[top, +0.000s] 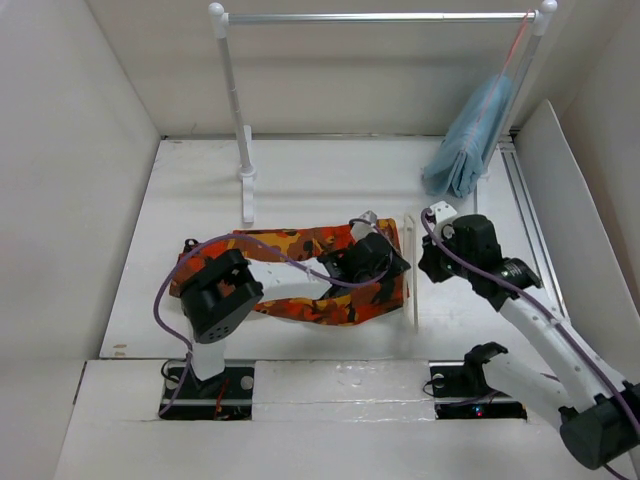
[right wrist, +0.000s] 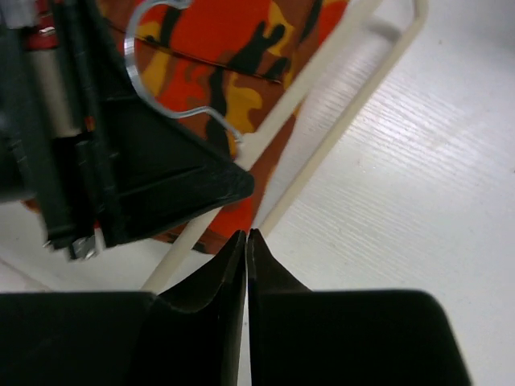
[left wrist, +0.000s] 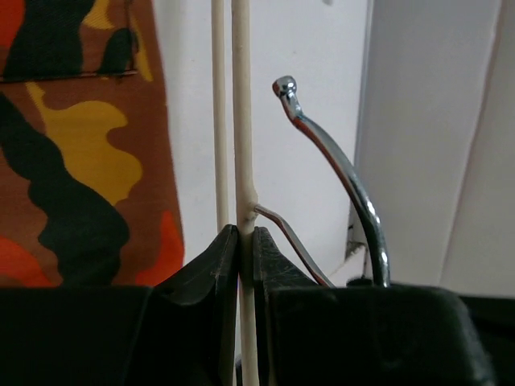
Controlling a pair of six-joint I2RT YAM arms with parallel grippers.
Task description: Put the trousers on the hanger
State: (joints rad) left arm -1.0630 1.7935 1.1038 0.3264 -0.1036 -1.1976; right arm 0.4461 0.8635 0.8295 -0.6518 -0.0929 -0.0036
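My left claw (left wrist: 245, 235) was clenched on the thin hanger (left wrist: 241, 121) beside its hook (left wrist: 346, 177); the right claw (right wrist: 246, 238) was shut on nothing nearby. The trousers (top: 296, 243) lay flat on the table (top: 330, 180) just beside the hanger. With so narrow a pinch, I judged the hanger could twist or slip when lifted.

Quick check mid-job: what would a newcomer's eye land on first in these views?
The loud orange camouflage trousers sprawl across the middle of the white table. At their right edge the left hand is shut on the cream hanger beside its metal hook, with the right hand shut and empty close by. A light blue garment hangs at the right end of the rail.
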